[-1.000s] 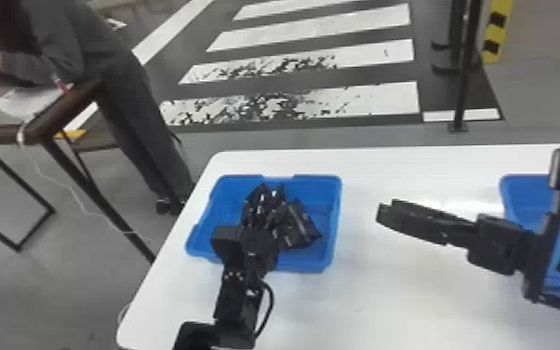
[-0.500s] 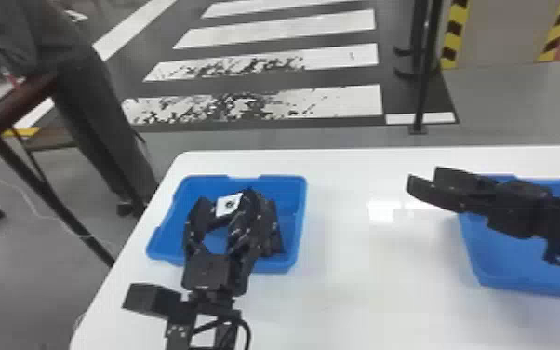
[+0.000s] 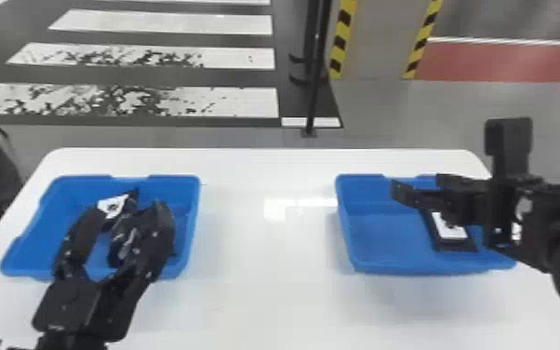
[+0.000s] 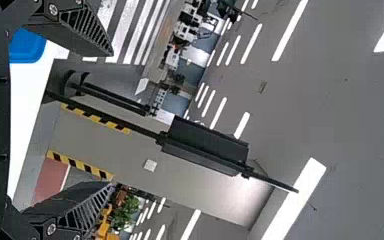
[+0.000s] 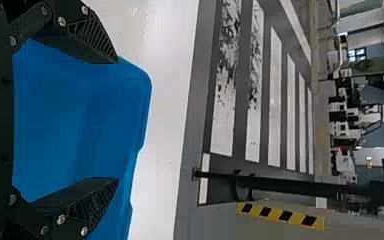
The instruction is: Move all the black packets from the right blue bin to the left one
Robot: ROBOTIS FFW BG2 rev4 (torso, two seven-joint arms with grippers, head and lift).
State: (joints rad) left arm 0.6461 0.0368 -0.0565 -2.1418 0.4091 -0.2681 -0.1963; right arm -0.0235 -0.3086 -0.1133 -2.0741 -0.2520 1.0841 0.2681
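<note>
Inside the right blue bin point(image 3: 386, 235), a black packet with a white label point(image 3: 453, 232) is lying apparently flat, right of the bin's middle and towards its near wall. The right gripper point(image 3: 418, 185) is hanging over that same bin, its jaws standing wide with nothing between them. Well apart, to the left of the right blue bin, the left bin point(image 3: 63, 216) is sitting with several black packets point(image 3: 125, 239) in it; over these the left gripper point(image 3: 129, 209) is hanging, also wide and empty. The right arm is covering part of the right blue bin, so whether more packets are lying there is staying impossible to tell.

Picking up the labelled packet is probably the coming step, and the angle is posing the main risk. The fingertips are pointing past the packet towards the left side of the right blue bin, so a straight descent could be catching the wall and dragging the bin across the smooth table point(image 3: 265, 274). Being thin, the packet could be slipping from under the pads, or folding if they are pressing too hard. A shallow pinch could be letting it fall left of the right blue bin, and the left gripper could be blocking the drop.
</note>
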